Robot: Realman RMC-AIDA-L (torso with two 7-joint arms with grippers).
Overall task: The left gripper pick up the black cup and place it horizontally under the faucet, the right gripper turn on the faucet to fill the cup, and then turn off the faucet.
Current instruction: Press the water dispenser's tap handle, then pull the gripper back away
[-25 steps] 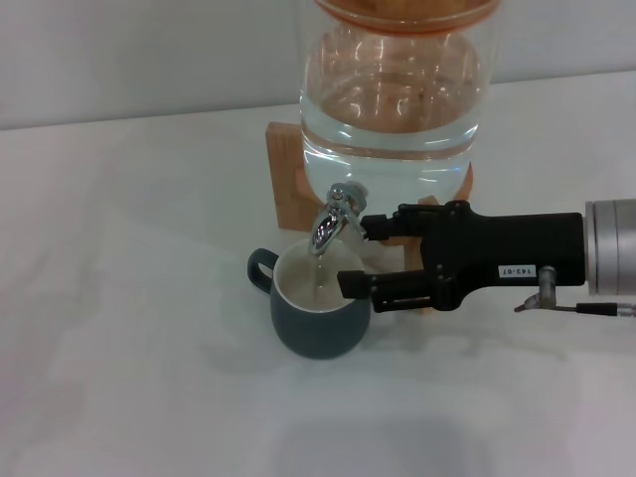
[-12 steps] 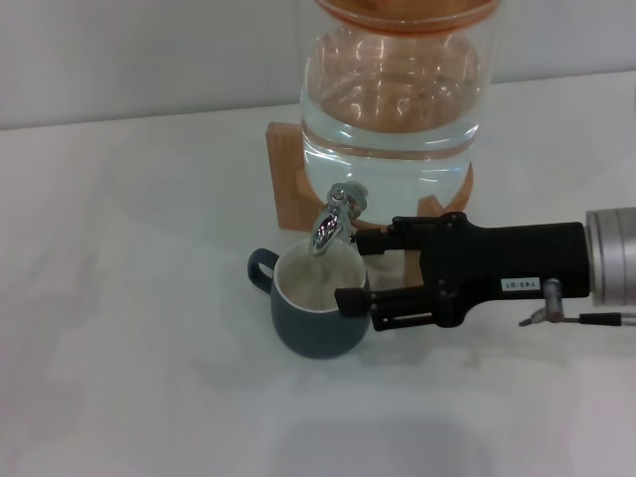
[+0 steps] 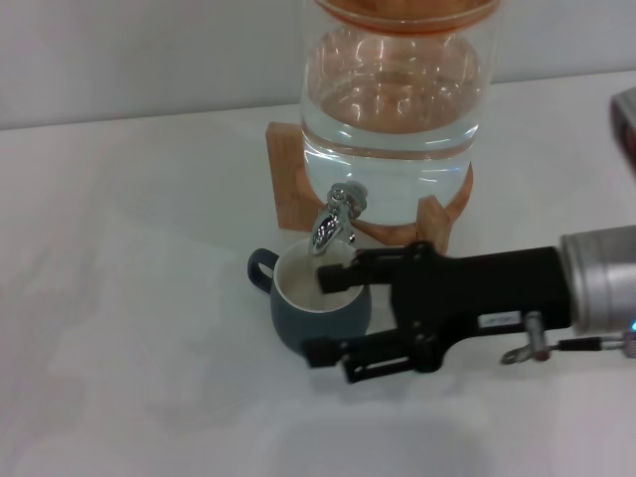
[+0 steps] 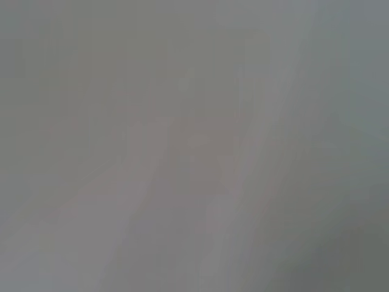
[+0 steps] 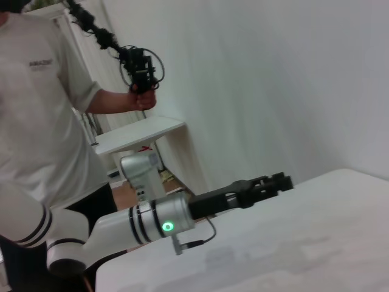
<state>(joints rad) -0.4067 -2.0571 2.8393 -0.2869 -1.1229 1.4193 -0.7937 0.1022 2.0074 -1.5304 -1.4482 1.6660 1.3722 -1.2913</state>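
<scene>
The black cup point(image 3: 316, 316) stands upright on the white table with its handle to the left, directly under the chrome faucet point(image 3: 333, 221). No water stream shows. My right gripper point(image 3: 319, 316) is open and reaches in from the right. One finger lies over the cup's right rim and the other in front of the cup, both below the faucet lever. My left gripper point(image 5: 275, 182) is out of the head view. It shows only in the right wrist view, held above the table edge on its green-lit arm. The left wrist view shows only grey blur.
The glass water jar point(image 3: 393, 109) sits on a wooden stand point(image 3: 288, 179) behind the cup. A dark object point(image 3: 626, 114) is at the right edge. A person in a white shirt point(image 5: 42, 103) stands beyond the table.
My right gripper has moved from the faucet lever to beside the cup. The water stream seen one second ago has stopped. The cup has not moved.
</scene>
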